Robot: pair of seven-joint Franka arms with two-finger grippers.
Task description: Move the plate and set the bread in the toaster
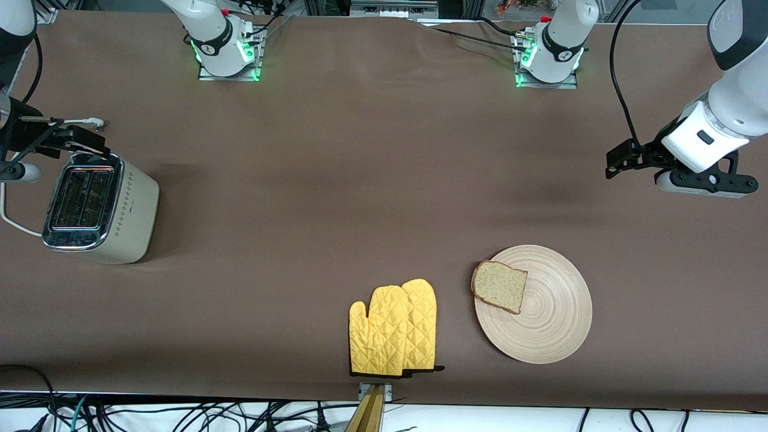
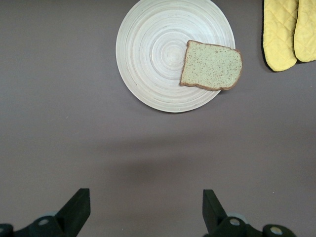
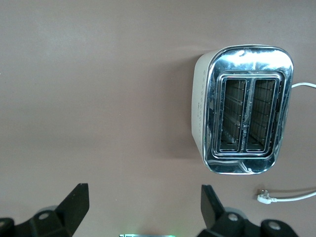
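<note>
The pale wooden plate [image 1: 552, 318] [image 2: 158, 54] lies near the front camera, toward the left arm's end of the table. The slice of bread [image 1: 500, 287] [image 2: 211, 65] rests on the plate's rim, on the side toward the right arm's end. The cream toaster [image 1: 99, 207] [image 3: 244, 111] stands at the right arm's end, both slots empty. My left gripper [image 1: 621, 159] [image 2: 146, 210] hangs open in the air over bare table at the left arm's end, holding nothing. My right gripper [image 1: 69, 141] [image 3: 145, 207] is open and empty, up in the air by the toaster's end nearest the robot bases.
Two yellow oven mitts [image 1: 393, 329] [image 2: 286, 32] lie beside the plate, toward the right arm's end and close to the table's front edge. The toaster's white cord [image 1: 12, 222] loops round on the table, and its plug [image 1: 96, 124] [image 3: 265, 197] lies loose on the brown cloth.
</note>
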